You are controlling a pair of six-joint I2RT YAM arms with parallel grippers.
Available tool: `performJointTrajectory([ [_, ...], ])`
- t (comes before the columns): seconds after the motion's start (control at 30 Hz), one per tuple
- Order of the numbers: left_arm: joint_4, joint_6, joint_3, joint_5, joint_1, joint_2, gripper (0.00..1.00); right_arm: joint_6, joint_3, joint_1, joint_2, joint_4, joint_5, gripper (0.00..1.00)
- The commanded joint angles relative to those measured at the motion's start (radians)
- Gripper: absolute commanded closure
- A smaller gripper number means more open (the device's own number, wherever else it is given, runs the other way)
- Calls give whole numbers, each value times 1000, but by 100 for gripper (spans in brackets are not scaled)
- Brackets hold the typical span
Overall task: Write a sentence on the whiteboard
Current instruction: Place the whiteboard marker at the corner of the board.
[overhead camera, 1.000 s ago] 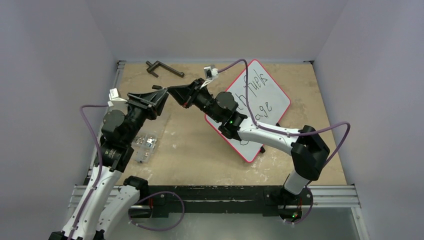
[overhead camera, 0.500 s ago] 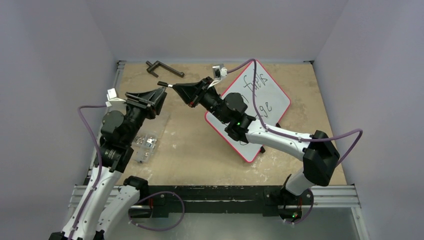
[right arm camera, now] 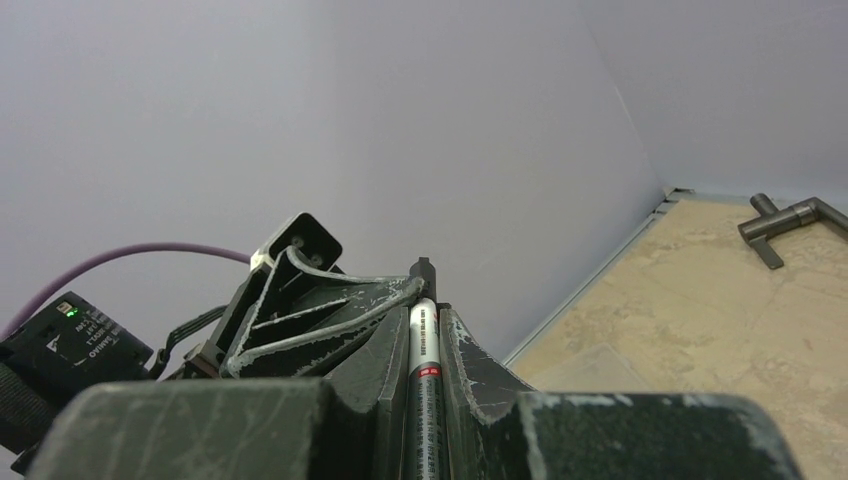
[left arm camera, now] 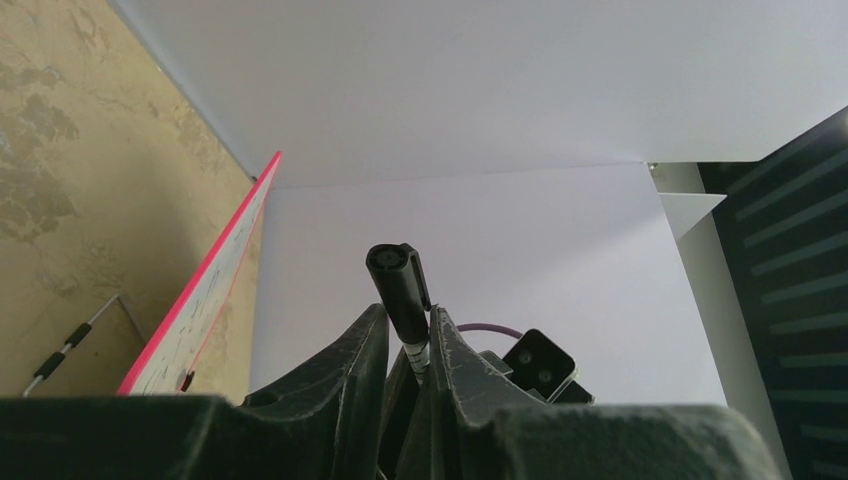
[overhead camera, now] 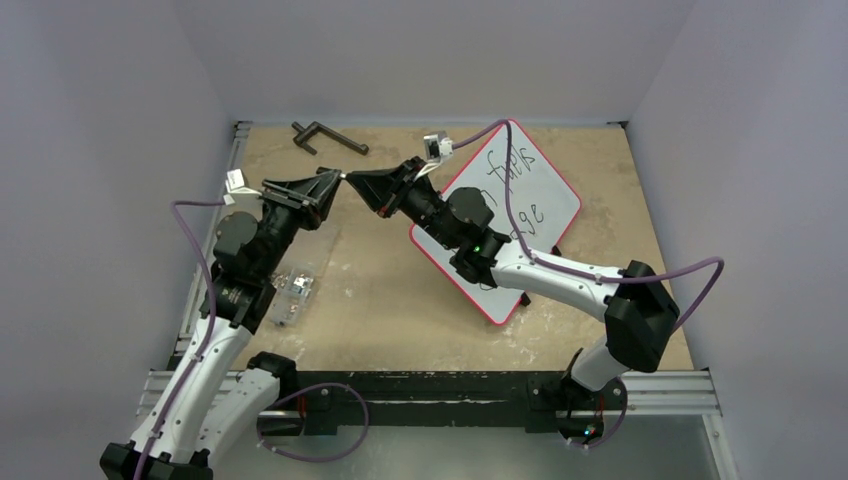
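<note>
The whiteboard (overhead camera: 548, 195), white with a red rim, stands tilted at the back right; its edge also shows in the left wrist view (left arm camera: 215, 275). The sentence (overhead camera: 518, 185) shows only as "fuels" and "ge"; the right arm hides the other letters. My right gripper (overhead camera: 352, 178) is shut on a grey marker (right arm camera: 424, 380), held in the air left of the board. The marker's black cap (left arm camera: 398, 280) sticks out between the fingers of my left gripper (overhead camera: 333, 182), which is closing on it (left arm camera: 405, 322). The two grippers meet tip to tip.
A black L-shaped tool (overhead camera: 325, 135) lies at the back left of the table, also in the right wrist view (right arm camera: 790, 215). A clear plastic box of small parts (overhead camera: 290, 285) sits under my left arm. Grey walls enclose the table.
My right gripper drew back to the right with the marker. My left gripper then moved right and forward, and its fingers now sit around the marker's cap.
</note>
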Motion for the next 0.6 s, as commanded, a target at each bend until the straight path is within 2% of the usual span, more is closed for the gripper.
performJointTrajectory([
  [0.0,84,-14,-9,40,0,10,80,-25,-9,6,-28,23,-19,100],
  [0.07,99,-15,-14,50,0,15,83,-35,-12,6,-28,19,-33,100],
  [0.2,114,-16,-26,54,0,15,99,-56,-24,6,-38,10,-48,100],
  [0.3,107,-17,-31,53,0,12,100,-67,-34,6,-51,2,-55,100],
  [0.37,102,-16,-36,47,0,7,100,-79,-16,6,-57,-62,-55,98],
  [0.43,93,-11,-40,41,0,-1,100,-92,9,6,-62,-135,-54,81],
  [0.53,51,22,-36,27,0,-15,100,-125,26,6,-85,-222,-29,49],
  [0.57,22,39,-29,20,0,-22,100,-137,28,6,-96,-249,-13,35],
])
